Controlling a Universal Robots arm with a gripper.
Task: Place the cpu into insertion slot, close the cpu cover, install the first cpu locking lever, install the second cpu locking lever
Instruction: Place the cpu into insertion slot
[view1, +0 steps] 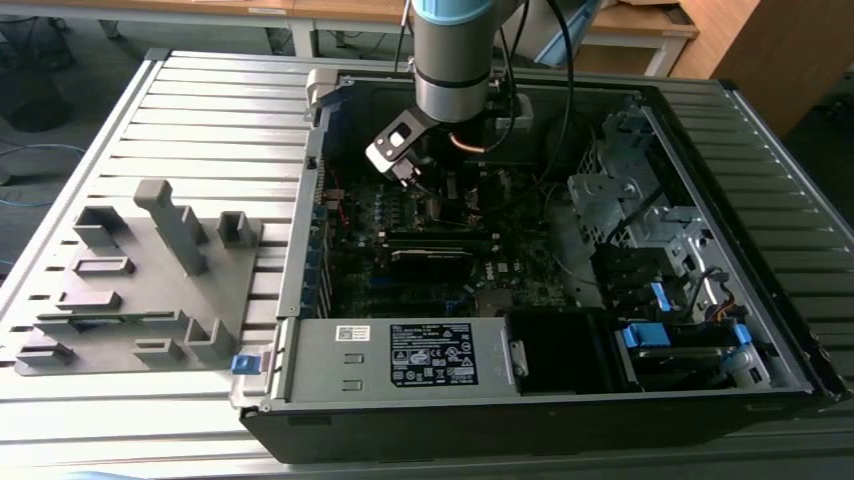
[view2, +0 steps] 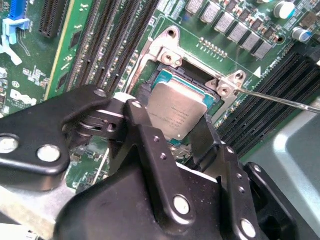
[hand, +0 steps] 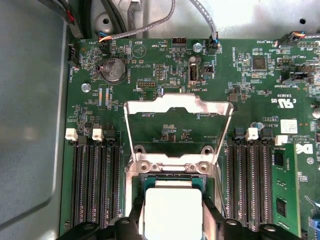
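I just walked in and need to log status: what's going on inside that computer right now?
The robot arm reaches into the open computer case. Its hand grips the cpu by two opposite edges, right at the insertion slot; I cannot tell whether it is fully seated. The cpu cover stands flipped open, so nothing is closed or latched yet.
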